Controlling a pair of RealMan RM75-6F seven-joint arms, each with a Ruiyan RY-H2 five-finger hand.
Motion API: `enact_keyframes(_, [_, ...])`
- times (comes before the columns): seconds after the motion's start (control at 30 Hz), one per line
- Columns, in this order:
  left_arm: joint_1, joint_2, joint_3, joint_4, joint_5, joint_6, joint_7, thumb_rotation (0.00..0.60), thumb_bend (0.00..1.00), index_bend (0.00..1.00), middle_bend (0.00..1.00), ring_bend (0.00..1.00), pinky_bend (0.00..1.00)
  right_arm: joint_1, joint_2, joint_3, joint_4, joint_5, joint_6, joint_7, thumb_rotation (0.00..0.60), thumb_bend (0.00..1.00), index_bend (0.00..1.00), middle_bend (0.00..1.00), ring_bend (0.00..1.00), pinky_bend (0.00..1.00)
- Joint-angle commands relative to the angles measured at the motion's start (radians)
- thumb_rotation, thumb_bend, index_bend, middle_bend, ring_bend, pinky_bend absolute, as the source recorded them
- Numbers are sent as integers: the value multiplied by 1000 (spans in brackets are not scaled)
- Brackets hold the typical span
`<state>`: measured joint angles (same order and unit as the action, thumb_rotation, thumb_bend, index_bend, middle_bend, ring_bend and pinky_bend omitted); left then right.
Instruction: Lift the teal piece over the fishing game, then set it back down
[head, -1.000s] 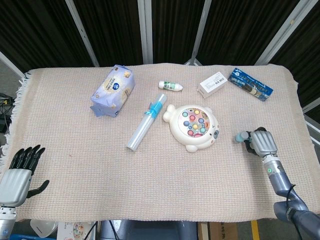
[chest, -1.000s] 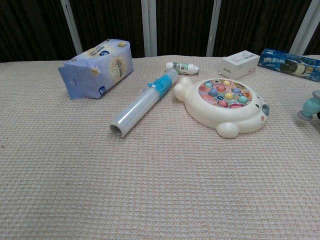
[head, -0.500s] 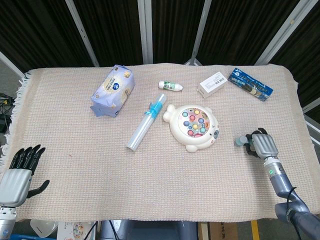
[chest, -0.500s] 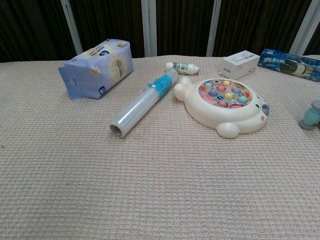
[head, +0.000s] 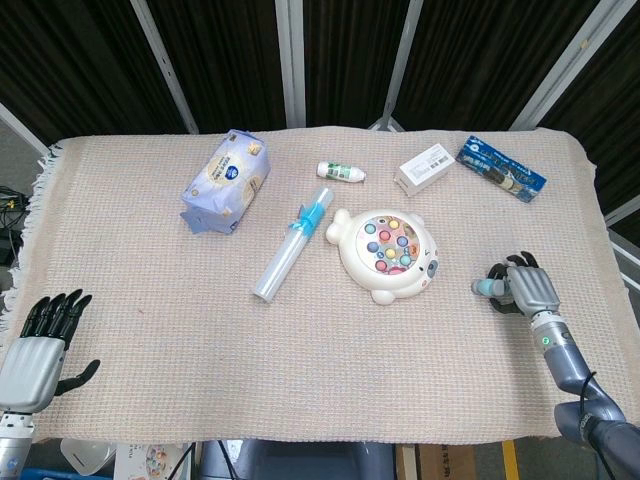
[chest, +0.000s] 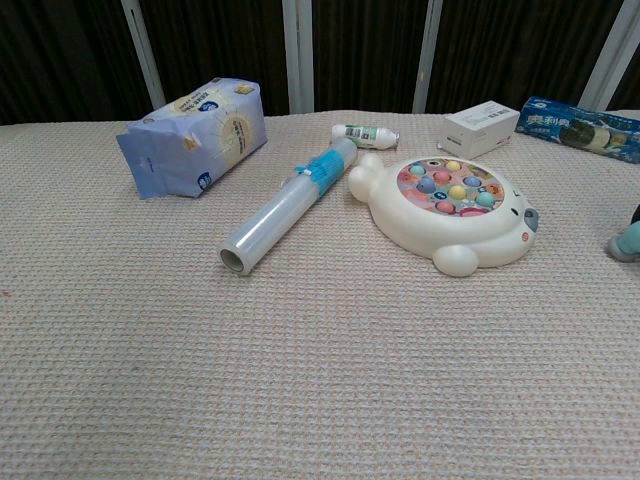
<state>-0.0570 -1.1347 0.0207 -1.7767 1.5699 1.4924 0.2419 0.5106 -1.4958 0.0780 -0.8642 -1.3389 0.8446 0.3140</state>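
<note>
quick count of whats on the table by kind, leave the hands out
Toys: 2, the fishing game and the teal piece
Bags: 1, blue bag
Rolls: 1, clear film roll
Bottles: 1, small white bottle
Boxes: 2, white box and dark blue box
Total: 7

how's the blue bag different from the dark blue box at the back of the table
The pale blue soft plastic bag is bulky and puffy; the dark blue flat rectangular box is slim and rigid. The bag sits on the table's far left part, the box at the far right corner. The bag is a washed-out blue with a cream panel, the box a deep blue with a printed picture. Both lie at an angle on the woven beige cloth, touched by neither hand.
</note>
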Motion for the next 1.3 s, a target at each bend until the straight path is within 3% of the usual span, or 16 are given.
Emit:
enact_keyframes(0.03, [-1,0,-1,0,-1,-1,1,600,222,0,0,0,0,2,9,4,-12,8,-11,-13,600,325,397,368,137,40])
enact_keyframes(0.37, [-4,-4,-2,2,-7,-10,-1,600,223,0,0,0,0,18,46,20,-60,22,-40,-42,600,326,365,334,114,36])
enact_keyframes(0.83, [-3,-11,-1,21,-17,-14,-21,600,222,0,0,0,0,62,116,62,-187,106,-94,-204,600,325,363,332,113,36])
enact_keyframes(1.3, [-10,-13,-3,25,-14,-20,-25,600,223,0,0,0,0,52,129,60,-222,149,-92,-262,600,325,362,333,113,36])
